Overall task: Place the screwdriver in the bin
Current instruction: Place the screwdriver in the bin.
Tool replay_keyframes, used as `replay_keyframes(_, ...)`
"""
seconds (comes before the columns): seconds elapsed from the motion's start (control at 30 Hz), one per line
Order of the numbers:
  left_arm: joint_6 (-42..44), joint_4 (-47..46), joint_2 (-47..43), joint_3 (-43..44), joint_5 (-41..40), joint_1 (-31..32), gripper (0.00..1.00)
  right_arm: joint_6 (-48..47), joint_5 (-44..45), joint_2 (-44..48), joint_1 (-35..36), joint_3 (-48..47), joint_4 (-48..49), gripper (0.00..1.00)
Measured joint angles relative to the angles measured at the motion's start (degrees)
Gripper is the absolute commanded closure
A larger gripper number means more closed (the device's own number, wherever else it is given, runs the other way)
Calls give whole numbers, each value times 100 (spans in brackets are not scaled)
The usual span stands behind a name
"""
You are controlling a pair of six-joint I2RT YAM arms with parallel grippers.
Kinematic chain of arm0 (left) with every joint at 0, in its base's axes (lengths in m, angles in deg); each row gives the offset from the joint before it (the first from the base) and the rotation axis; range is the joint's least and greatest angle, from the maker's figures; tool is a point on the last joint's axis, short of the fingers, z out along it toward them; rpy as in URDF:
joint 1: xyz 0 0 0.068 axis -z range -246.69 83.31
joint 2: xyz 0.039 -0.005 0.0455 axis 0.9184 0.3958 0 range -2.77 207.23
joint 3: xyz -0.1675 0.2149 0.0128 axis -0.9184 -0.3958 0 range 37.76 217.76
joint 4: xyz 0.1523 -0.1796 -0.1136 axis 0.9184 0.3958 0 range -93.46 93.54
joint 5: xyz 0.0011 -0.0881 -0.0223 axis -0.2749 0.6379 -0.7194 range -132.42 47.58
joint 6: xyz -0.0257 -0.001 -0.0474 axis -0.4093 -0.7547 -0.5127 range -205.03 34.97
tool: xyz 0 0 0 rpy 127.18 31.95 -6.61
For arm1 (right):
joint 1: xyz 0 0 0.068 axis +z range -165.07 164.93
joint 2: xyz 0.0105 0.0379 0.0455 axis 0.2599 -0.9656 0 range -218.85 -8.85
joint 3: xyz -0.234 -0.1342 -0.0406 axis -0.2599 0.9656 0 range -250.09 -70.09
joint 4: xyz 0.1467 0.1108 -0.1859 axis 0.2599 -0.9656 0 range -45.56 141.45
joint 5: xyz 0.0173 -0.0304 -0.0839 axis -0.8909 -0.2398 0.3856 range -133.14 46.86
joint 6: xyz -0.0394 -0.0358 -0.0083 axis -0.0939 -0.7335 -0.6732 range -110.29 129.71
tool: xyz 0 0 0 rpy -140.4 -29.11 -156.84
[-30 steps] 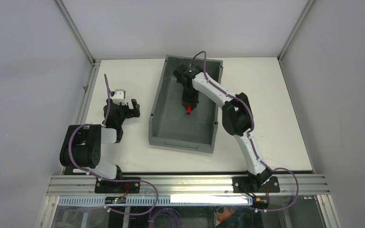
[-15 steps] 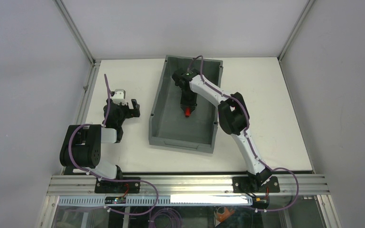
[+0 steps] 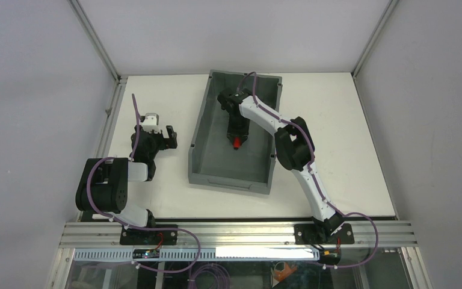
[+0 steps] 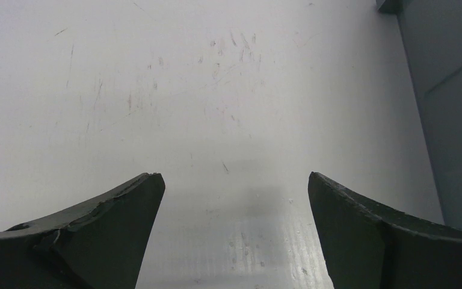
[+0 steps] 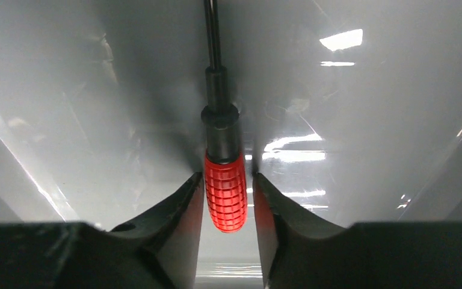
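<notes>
Jaws on the right gripper (image 5: 227,180) are slightly open around the screwdriver (image 5: 221,129), one finger each side of the ribbed red handle. The butt end sits back between them, and the black collar + thin shaft poke straight out ahead of the tips. Everything around and beyond the tips is the grey bin (image 5: 361,102), so gripper and tool are down inside its walls, approx mid-bin in the top cam. Can't tell if the shaft tip touches the floor tbh, it runs out of shot. Left gripper (image 4: 234,175) has its jaws spread wide w/ nothing between them, just scuffed white table (image 4: 156,90) under and ahead of them. The bin's outer wall is off to their right, well apart.
</notes>
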Motion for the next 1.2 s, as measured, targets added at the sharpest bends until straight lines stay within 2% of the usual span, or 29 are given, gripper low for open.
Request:
replay_keyframes(0.6,0,0,0,0,0,0,1,-7,-24,118,2,9,-2,31)
replay_keyframes(0.9,0,0,0,0,0,0,1,-105,-66,879,35,-249,-48,18)
replay_keyframes(1.1,0,0,0,0,0,0,1,-328,-57,1279,42,-686,-149,1)
replay_keyframes(1.2,0,0,0,0,0,0,1,-487,-37,1462,42,-769,-184,1)
